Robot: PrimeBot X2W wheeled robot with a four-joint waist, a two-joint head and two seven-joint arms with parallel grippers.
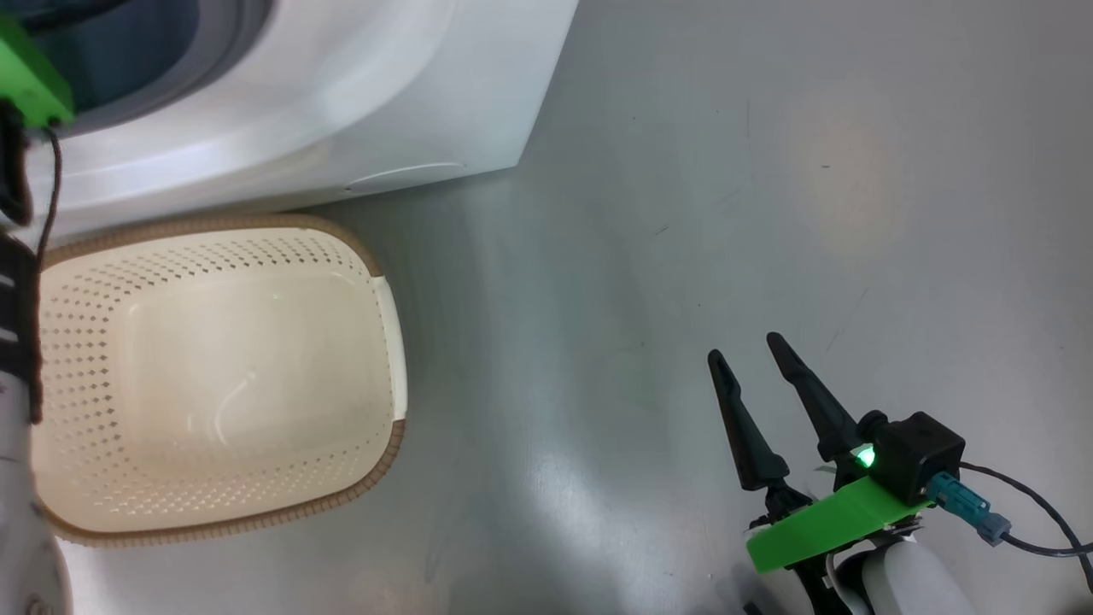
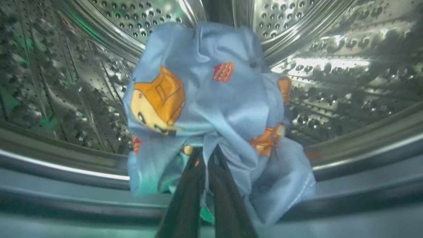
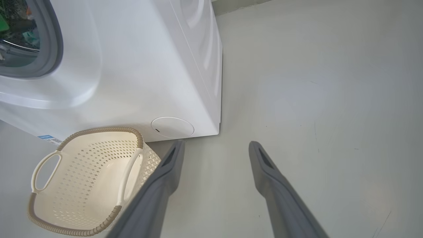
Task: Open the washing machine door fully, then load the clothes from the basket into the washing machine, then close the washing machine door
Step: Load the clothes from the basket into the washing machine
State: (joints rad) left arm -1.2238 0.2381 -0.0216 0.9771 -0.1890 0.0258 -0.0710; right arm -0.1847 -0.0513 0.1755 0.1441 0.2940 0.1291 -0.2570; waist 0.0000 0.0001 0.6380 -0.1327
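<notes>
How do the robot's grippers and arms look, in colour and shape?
The right gripper has two long, tapering black jaws, a bright green bracket, a black box with a green light, and a blue-plugged dark cable. The left gripper has similar dark jaws.

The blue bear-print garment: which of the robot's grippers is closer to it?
Left. The left gripper is shut on the garment inside the drum; the right gripper hangs open above the floor.
</notes>
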